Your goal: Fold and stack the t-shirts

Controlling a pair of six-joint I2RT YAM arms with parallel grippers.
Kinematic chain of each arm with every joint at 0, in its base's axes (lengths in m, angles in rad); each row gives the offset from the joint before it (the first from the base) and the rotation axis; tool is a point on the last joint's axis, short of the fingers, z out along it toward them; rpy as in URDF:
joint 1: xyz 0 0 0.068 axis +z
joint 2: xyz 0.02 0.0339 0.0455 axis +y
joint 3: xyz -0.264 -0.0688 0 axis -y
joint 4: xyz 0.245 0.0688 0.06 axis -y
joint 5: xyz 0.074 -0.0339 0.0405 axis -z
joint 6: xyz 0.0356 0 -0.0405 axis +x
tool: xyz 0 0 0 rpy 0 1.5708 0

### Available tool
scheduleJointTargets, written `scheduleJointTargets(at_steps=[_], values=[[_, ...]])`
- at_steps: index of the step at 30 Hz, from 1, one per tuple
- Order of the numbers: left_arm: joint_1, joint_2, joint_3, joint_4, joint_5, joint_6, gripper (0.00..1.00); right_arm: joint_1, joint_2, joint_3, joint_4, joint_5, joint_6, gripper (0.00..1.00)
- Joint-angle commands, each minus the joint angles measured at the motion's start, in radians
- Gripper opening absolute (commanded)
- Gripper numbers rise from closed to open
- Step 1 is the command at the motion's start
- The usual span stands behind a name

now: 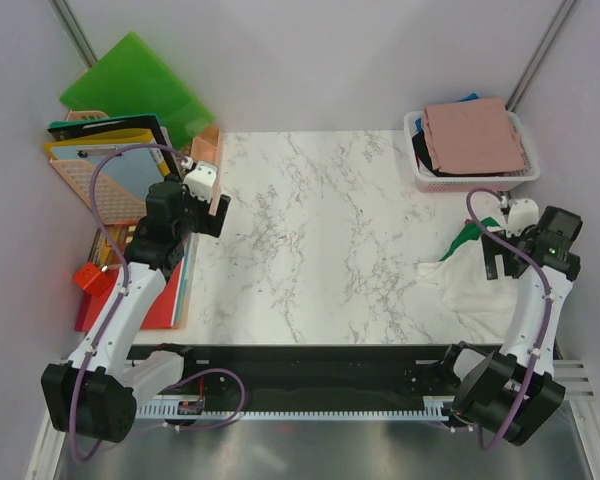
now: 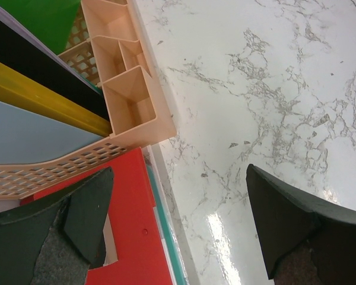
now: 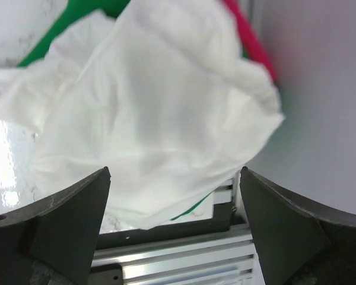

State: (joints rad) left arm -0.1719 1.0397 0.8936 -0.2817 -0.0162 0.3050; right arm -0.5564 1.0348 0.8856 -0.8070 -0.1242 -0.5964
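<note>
Place: robot test booth in a lab
Walls: plain pale panels [image 1: 310,60], metal posts [image 1: 78,35] in both upper corners
Bench: marble-look tabletop [image 1: 320,240], centre
Mounting: black rail [image 1: 300,362] along the bottom edge

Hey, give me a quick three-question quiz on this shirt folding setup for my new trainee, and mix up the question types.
1. True or false: the right hand is shut on the white t-shirt.
2. What lies on top in the white basket? A) a black t-shirt B) the pink t-shirt C) a green folder
3. Fill in: the left hand is open over the edge where the marble table meets a ___ folder.
Key: 1 false, it is open above the shirt; 2 B; 3 red.
</note>
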Motion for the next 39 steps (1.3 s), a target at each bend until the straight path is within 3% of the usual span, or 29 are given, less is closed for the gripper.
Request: scheduleJointTargets(at_steps=[1, 6, 11, 26, 39], values=[[0.002, 0.005, 0.016, 0.03, 0.013, 0.025, 1.0, -0.004, 0.005, 0.124, -0.041, -0.035, -0.014, 0.98], [0.002, -0.012, 0.011, 0.024, 0.013, 0.025, 1.0, -0.004, 0.192, 0.212, 0.029, -0.041, 0.047, 0.98], [0.003, -0.018, 0.021, 0.012, 0.01, 0.029, 1.0, -0.004, 0.439, 0.348, -0.018, -0.146, 0.087, 0.95], [0.002, -0.026, 0.025, -0.008, 0.012, 0.02, 1.0, -0.011, 0.758, 0.556, -0.015, -0.072, 0.05, 0.94], [0.003, -0.01, 0.028, -0.01, 0.013, 0.02, 1.0, -0.04, 0.676, 0.48, -0.006, -0.106, 0.018, 0.93]])
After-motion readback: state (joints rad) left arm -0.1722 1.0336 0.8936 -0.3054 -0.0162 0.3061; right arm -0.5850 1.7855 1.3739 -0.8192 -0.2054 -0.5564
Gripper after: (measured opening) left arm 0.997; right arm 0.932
